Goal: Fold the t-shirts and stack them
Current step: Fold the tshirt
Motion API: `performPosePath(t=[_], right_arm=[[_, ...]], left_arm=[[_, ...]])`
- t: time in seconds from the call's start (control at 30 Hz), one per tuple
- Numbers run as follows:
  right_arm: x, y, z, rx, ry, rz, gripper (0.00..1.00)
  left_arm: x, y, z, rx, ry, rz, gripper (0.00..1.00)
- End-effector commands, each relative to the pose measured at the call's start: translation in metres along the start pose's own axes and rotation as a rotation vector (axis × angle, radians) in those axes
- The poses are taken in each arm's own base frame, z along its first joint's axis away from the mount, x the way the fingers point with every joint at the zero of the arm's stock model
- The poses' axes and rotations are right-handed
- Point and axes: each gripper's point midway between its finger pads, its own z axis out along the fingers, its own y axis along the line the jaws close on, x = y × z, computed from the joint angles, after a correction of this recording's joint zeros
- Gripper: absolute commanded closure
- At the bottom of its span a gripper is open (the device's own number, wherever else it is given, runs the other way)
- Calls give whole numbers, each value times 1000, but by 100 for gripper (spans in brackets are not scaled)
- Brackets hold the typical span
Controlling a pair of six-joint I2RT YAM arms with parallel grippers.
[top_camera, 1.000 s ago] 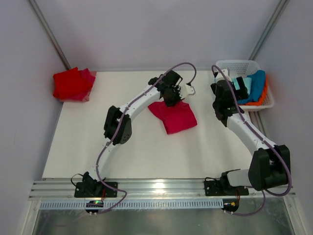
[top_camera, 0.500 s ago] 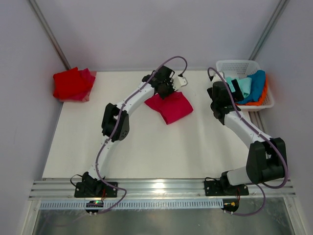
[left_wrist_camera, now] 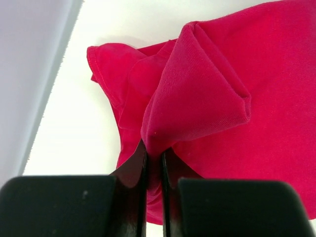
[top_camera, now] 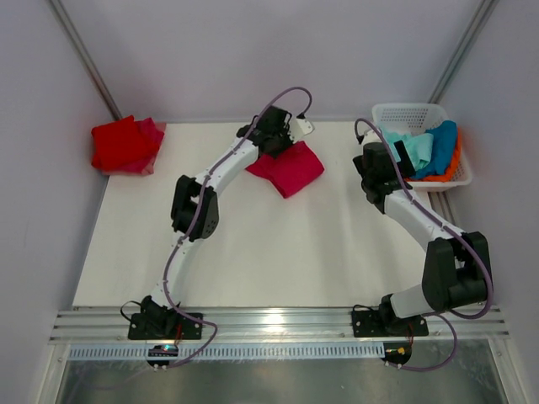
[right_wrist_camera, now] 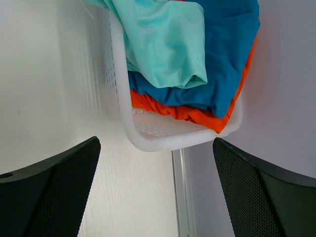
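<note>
the near and middle counter lies bare between the two arms, a broad open lane. at the far edge the crimson t-shirt sits bunched, pinched between the left fingers. the red stack fills the far left corner by the wall. the white basket, heaped with mint, blue and orange t-shirts, blocks the far right corner; the right fingers, spread wide, hang near its corner.

Overhead view of a white table. The left arm stretches to the far middle, its pincer at the edge of a folded crimson shirt. Folded red shirts lie in the far left corner. The right pincer is beside a white basket holding mint, blue and orange shirts.
</note>
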Motion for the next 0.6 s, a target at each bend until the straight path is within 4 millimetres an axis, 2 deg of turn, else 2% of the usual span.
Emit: performPosePath(t=[0.0, 0.1, 0.2, 0.23, 0.3, 0.33, 0.37, 0.43, 0.53, 0.57], right_arm=[[-12, -3, 1, -1, -23, 48, 1], [-10, 1, 2, -14, -14, 43, 1], [-10, 1, 3, -15, -11, 41, 1], [-10, 1, 2, -17, -10, 42, 0], [-10, 2, 2, -20, -11, 44, 1], [-9, 3, 2, -27, -10, 43, 1], [-8, 5, 2, -34, -3, 41, 1], [-8, 7, 3, -45, 0, 38, 1], [-8, 8, 2, -54, -1, 44, 0], [-9, 10, 1, -71, -5, 44, 1]], left_arm=[[-25, 46, -18, -140, -93, -23, 93], [-15, 59, -17, -185, -72, -33, 92], [-4, 76, -19, -263, -41, -46, 85], [-1, 80, -20, -273, -34, -50, 73], [8, 88, -22, -313, -11, -67, 59], [13, 90, -20, -323, -5, -76, 47], [18, 94, -20, -346, 7, -82, 42], [34, 102, -15, -407, 38, -93, 37], [56, 109, -11, -461, 65, -112, 35], [56, 116, -12, -492, 46, -121, 35]])
